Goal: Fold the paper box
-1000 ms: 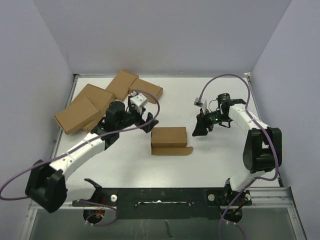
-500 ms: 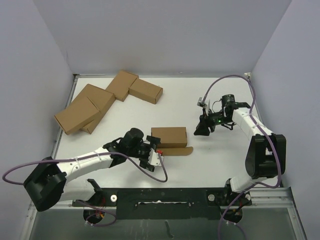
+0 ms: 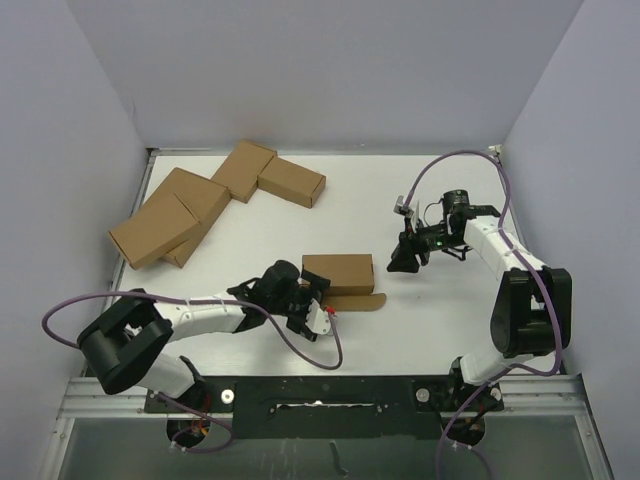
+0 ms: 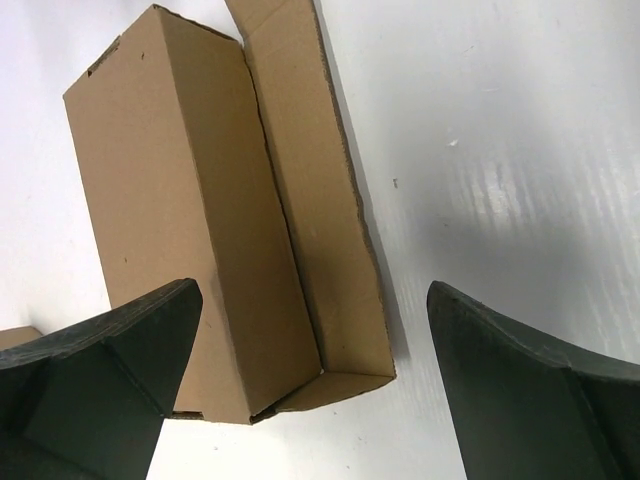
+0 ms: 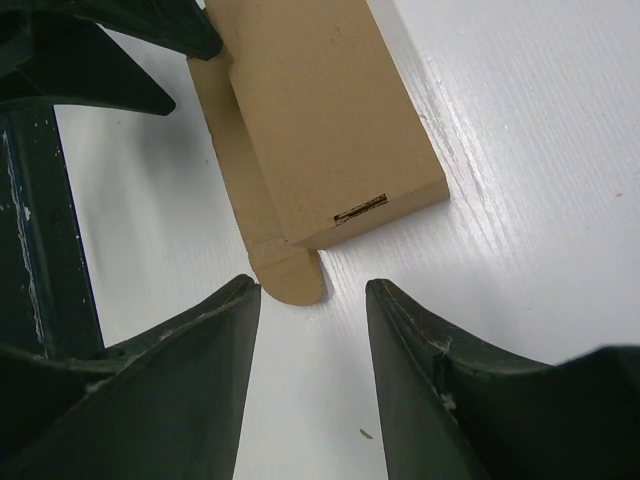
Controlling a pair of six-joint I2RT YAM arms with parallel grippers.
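Observation:
The paper box (image 3: pixel 338 271) is a small brown carton in the middle of the table, with one long flap (image 3: pixel 352 302) lying open flat on its near side. My left gripper (image 3: pixel 306 292) is open and empty, low at the box's near-left corner. In the left wrist view the box (image 4: pixel 190 220) and its flap (image 4: pixel 320 200) lie between and beyond my spread fingers (image 4: pixel 110 360). My right gripper (image 3: pixel 403 262) is open and empty, just right of the box. In the right wrist view the box (image 5: pixel 330 110) and the flap's rounded tab (image 5: pixel 290 275) lie just ahead of the fingertips.
Several other brown cartons (image 3: pixel 200 200) lie in a cluster at the back left. The table is walled on three sides, with the wall (image 3: pixel 540 120) close at the right. The left arm (image 5: pixel 60 80) shows at the upper left of the right wrist view.
My left arm swung from behind the box, near the carton cluster, round to the box's near-left corner, then edged closer. My right gripper barely shifted. The box has not moved.

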